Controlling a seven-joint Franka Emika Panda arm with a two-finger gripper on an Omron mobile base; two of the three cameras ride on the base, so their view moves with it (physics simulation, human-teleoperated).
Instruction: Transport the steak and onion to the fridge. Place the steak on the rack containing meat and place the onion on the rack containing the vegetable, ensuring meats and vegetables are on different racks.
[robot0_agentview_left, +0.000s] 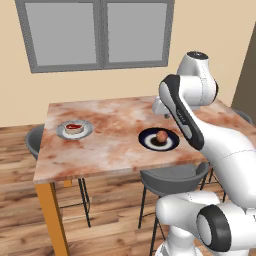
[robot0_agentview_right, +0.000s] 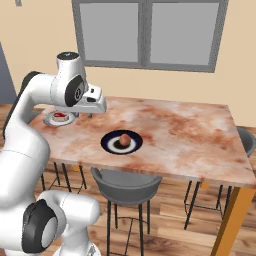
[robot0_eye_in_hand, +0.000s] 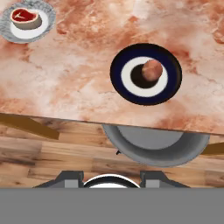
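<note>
Well below the raised tool (robot0_agentview_right: 90, 115), the onion (robot0_eye_in_hand: 152, 71) sits plated.

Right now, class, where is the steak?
The steak sits on a grey plate near the table's left end in the left base view, apart from the onion.

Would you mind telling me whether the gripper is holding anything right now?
Nothing is held: the steak and the onion both sit on their plates on the table.

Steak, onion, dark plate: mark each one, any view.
steak (robot0_eye_in_hand: 24, 17), hand view, on its red top
onion (robot0_agentview_left: 161, 136), left base view, on the middle of the ball
dark plate (robot0_eye_in_hand: 171, 83), hand view, on its navy rim right of the onion
</note>
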